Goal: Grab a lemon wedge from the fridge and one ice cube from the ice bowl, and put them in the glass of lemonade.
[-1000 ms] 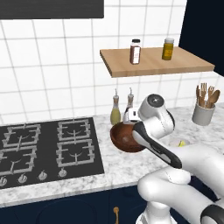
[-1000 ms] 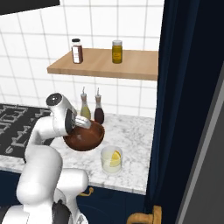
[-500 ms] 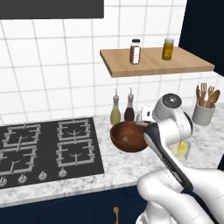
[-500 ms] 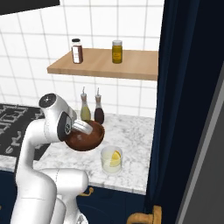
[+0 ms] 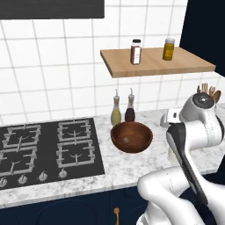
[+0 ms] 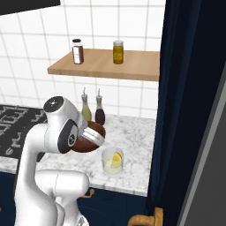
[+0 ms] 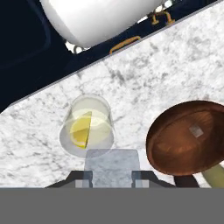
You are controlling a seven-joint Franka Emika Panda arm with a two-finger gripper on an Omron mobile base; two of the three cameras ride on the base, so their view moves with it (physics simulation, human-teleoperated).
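The two-finger gripper (image 7: 111, 178) is clamped on a pale translucent ice cube (image 7: 112, 167), just above the short clear glass of lemonade (image 7: 89, 127) near the marble worktop's (image 7: 175, 65) front edge. A yellow lemon wedge (image 7: 81, 131) floats inside. The dark reddish-brown wooden ice bowl (image 7: 189, 138) sits beside the glass.

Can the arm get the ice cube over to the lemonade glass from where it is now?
Probably yes. The gripper, jaws shut on the ice cube, hangs just beside the glass of lemonade, wedge already inside. Nothing stands between them; the ice bowl sits off to the side.
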